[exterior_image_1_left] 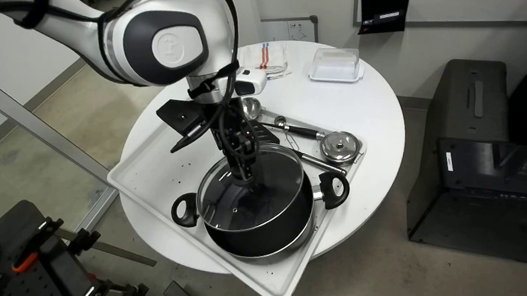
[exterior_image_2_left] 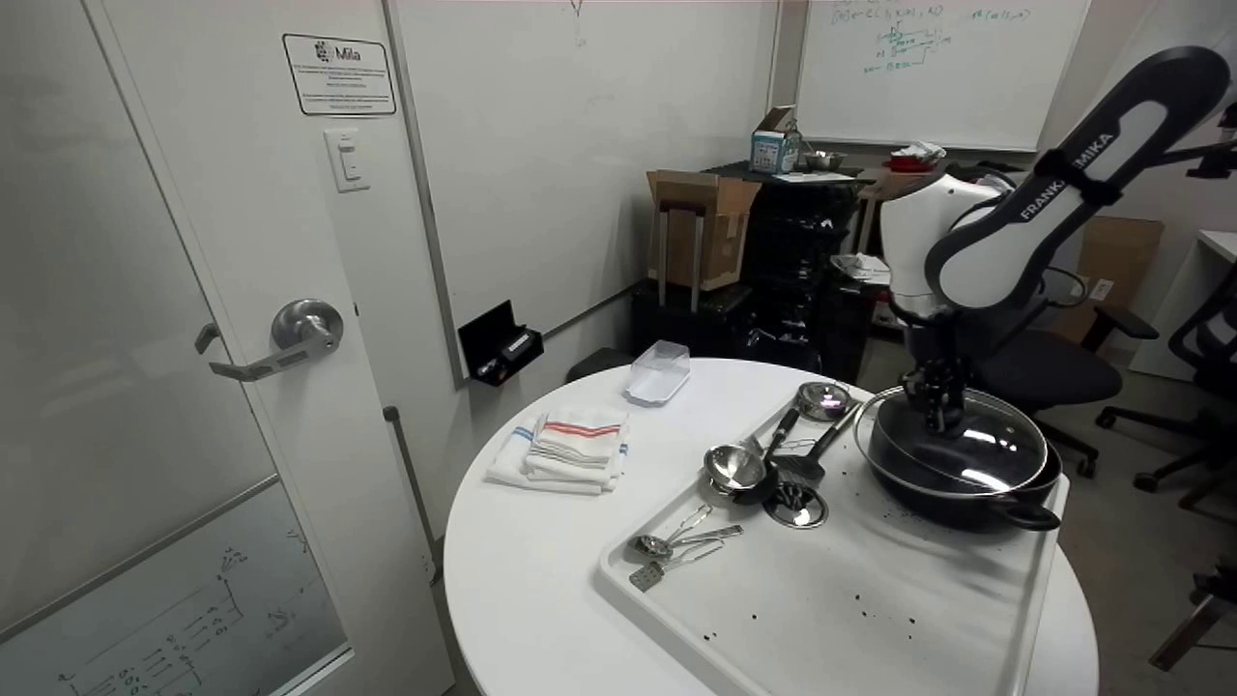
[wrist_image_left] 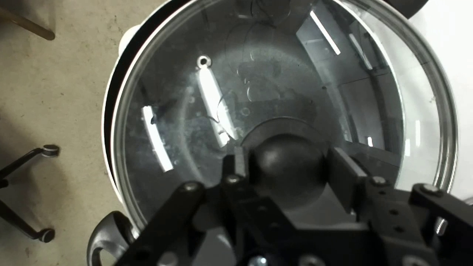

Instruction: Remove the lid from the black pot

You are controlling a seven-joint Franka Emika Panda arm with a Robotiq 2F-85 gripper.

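Tool at the knob, lid off-centre over the pot

The tool's fingers are closing around the knob, a pad to each side, but the tool does not yet have hold of the lid. The lid is over the pot but out of line with it: at the left of the wrist view a dark crescent of the pot's inside shows beyond the glass, while at the right the lid reaches past the pot's rim. Whether the lid touches that rim anywhere, I cannot tell.

The pot stands on the white tray, near a corner that juts past the edge of the round counter. Its two loop handles point opposite ways. On the tray near the pot are a black turner and a metal ladle; small utensils lie farther along, and dark specks dot the surface. Folded cloths and a clear-topped box are on the counter, apart from the tray.
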